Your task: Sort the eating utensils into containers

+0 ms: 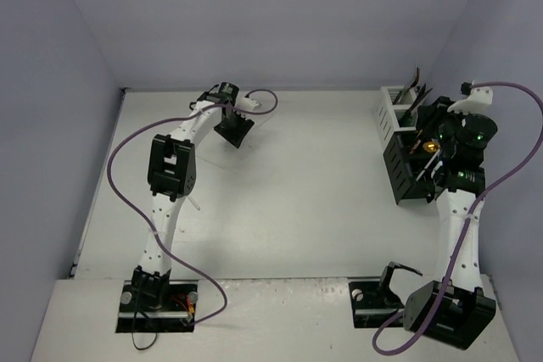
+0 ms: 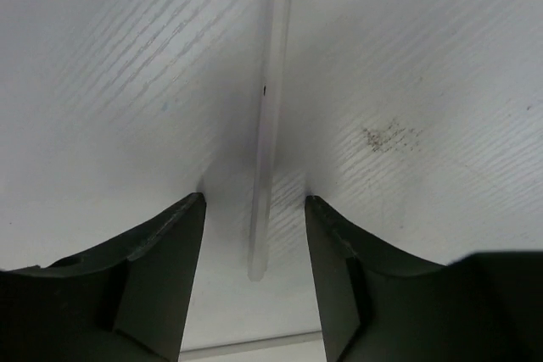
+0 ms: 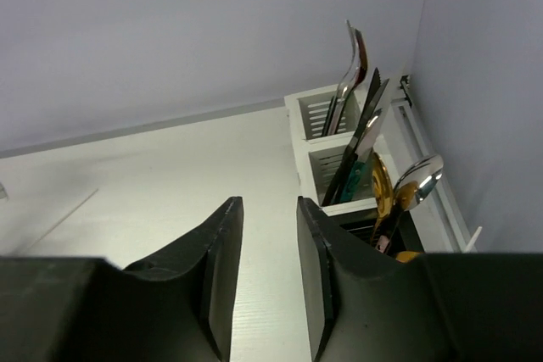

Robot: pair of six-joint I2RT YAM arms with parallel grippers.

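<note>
1. The table (image 1: 297,175) is mostly bare. Judging by that, the sorting is nearly finished.
2. The black holder (image 1: 403,180) sits directly under the right gripper (image 3: 267,203). The white holder (image 3: 327,171) stands just ahead of that gripper and to its right, touching the black one.
3. The right gripper's jaws are only narrowly parted, with bare table showing through the gap. It grasps nothing.
4. The left gripper (image 2: 254,199) is low over the table, well apart from both holders. Its jaws are about half spread and grip nothing yet.
5. Already sorted in the white holder, ahead of the right gripper, are silver forks (image 3: 344,91), black-handled knives (image 3: 361,129) and a teal-handled piece (image 3: 356,182). The gold spoons (image 3: 382,184) stand just right of its fingertips, in the black holder.
6. One pale chopstick (image 2: 270,108) lies flat between the left fingers (image 2: 170,243). It runs straight ahead from them, with a gap on either side.
7. A second thin pale stick (image 3: 68,212) lies well to the right gripper's left. It is probably the matching chopstick.
8. Left to do, as I judge it: grasp this chopstick, carry it to a holder, then fetch the other.
</note>
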